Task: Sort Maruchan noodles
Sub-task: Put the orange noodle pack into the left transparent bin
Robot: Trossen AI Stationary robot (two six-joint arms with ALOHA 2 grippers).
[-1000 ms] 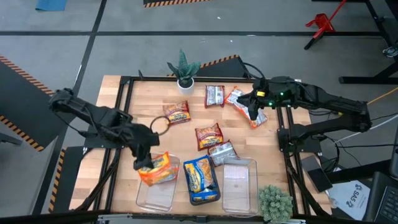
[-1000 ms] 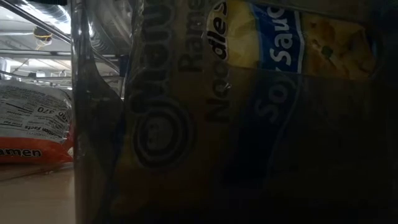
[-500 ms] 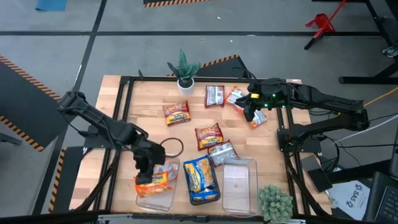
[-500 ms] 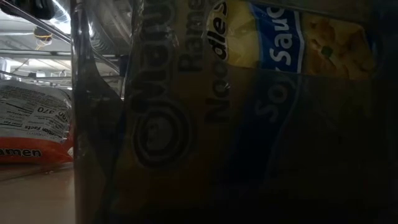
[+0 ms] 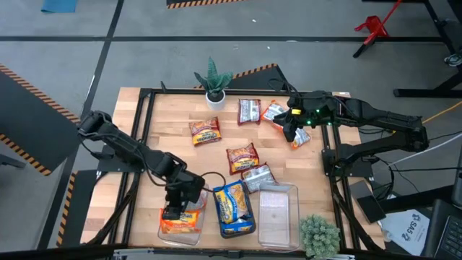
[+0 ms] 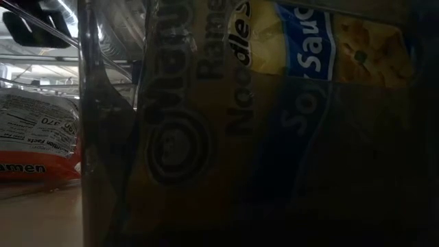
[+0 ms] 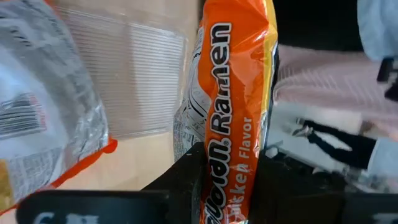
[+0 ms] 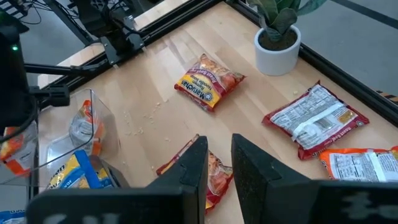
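- Left gripper (image 5: pixel 173 214) low over the left clear bin (image 5: pixel 167 232) at the near edge of the wooden surface (image 5: pixel 170 148), fingers (image 7: pixel 186 171) pinching an orange packet (image 7: pixel 233 112) that hangs upright between them, printed "Ramen" and "Flavor".
- Same orange packet seen from above inside the left bin's outline, right under the gripper.
- Blue-and-yellow packet (image 5: pixel 232 206) lying in the middle bin (image 5: pixel 247 230); pressed close against the low camera, filling most of that view through the bin wall.
- Right bin (image 5: pixel 278 217) clear, just beside the middle one.
- Right gripper (image 5: pixel 294 130) at the far right of the surface, fingers (image 8: pixel 196 165) part open and empty, high above the surface.
- Loose on the surface: a red packet near the middle (image 5: pixel 242 157), a silver-backed one (image 5: pixel 258 175) just beside it, another red one (image 5: pixel 205 130) farther back, a silver-backed one (image 5: pixel 250 110) near the back edge.
- Small potted plant (image 5: pixel 214 81) at the back edge; a second, bushier plant (image 5: pixel 318 233) at the near right corner.
- Red-and-white packet (image 6: pixel 38 137) resting on the surface, left in the low view.
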